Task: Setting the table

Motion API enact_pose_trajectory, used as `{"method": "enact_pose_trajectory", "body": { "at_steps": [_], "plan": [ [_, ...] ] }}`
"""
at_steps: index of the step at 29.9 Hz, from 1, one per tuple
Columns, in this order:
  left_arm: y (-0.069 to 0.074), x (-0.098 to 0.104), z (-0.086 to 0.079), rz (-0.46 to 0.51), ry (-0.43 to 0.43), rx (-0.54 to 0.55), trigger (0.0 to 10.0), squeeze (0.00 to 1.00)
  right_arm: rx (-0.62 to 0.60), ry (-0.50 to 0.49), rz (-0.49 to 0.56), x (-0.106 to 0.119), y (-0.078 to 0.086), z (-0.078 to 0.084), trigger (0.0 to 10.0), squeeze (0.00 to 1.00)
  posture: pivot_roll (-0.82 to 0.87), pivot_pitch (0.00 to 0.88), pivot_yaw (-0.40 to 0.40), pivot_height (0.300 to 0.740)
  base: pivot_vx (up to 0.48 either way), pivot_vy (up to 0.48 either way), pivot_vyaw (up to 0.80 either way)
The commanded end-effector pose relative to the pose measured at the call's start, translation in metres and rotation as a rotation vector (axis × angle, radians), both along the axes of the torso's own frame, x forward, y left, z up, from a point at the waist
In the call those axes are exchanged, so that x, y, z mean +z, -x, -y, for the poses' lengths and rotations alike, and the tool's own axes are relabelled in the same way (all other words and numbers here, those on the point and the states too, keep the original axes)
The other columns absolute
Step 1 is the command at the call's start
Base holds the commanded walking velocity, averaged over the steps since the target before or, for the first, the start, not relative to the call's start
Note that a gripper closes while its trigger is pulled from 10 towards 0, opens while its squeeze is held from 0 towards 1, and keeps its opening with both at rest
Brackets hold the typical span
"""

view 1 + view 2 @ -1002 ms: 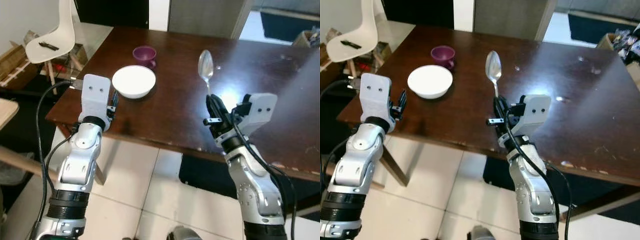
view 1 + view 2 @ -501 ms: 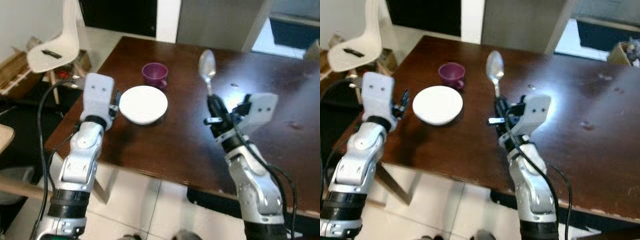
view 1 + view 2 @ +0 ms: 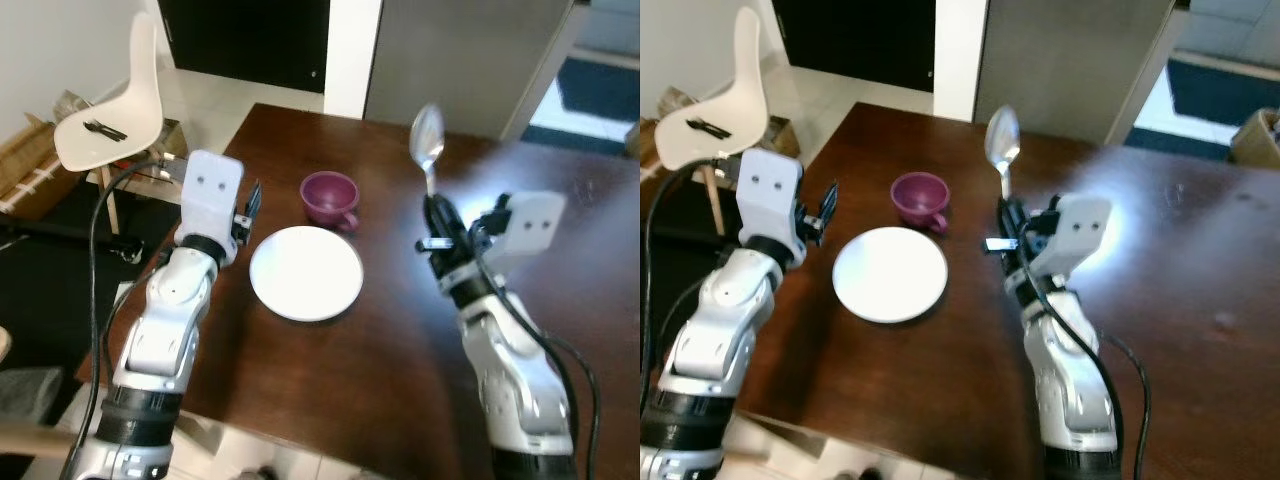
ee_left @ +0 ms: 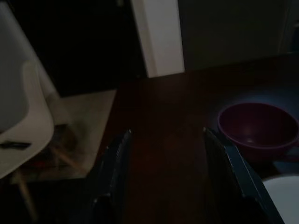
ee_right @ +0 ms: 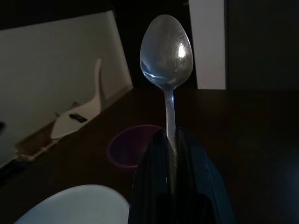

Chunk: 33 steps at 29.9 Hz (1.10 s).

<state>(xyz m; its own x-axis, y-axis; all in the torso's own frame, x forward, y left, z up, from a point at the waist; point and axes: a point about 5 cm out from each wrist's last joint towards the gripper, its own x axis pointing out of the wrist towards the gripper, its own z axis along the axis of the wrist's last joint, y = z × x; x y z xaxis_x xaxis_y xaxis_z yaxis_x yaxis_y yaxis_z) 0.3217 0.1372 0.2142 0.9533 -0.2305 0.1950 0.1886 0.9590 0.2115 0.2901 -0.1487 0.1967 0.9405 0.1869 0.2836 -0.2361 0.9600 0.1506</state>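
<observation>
A polished metal spoon (image 3: 427, 140) stands upright, bowl up and long axis vertical, its handle pinched in the right gripper (image 3: 437, 215) above the dark wooden table (image 3: 380, 370), beside a round white plate (image 3: 306, 273). A purple cup (image 3: 330, 196) sits just behind the plate. The left gripper (image 4: 166, 175), raised at the plate's other side, appears spread in its dim wrist view.
</observation>
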Motion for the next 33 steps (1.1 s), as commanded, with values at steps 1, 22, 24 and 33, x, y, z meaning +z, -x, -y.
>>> {"method": "enact_pose_trajectory", "body": {
  "at_steps": [1,22,24,33],
  "plan": [
    [0.008,0.005,0.006,-0.004,-0.019,-0.109,10.0,0.0,-0.05,0.068,-0.067,-0.009,0.001,0.008,10.0,0.0,-0.15,0.048,0.082,0.74,0.0,0.0,0.0],
    [0.01,0.031,-0.009,-0.093,-0.205,-0.403,10.0,0.0,-0.144,-0.1,-0.45,-0.04,0.001,0.01,10.0,0.0,-0.16,0.061,0.085,0.74,0.0,0.0,0.0],
    [0.009,0.031,-0.008,-0.097,-0.202,-0.407,10.0,0.0,-0.138,-0.113,-0.47,-0.044,-0.001,0.007,10.0,0.0,-0.16,0.061,0.085,0.74,0.0,0.0,0.0],
    [0.013,0.022,-0.003,-0.13,-0.181,-0.413,10.0,0.0,-0.178,0.011,-0.602,-0.078,-0.008,0.01,10.0,0.0,-0.14,0.057,0.074,0.74,0.0,0.0,0.0]
  ]
}}
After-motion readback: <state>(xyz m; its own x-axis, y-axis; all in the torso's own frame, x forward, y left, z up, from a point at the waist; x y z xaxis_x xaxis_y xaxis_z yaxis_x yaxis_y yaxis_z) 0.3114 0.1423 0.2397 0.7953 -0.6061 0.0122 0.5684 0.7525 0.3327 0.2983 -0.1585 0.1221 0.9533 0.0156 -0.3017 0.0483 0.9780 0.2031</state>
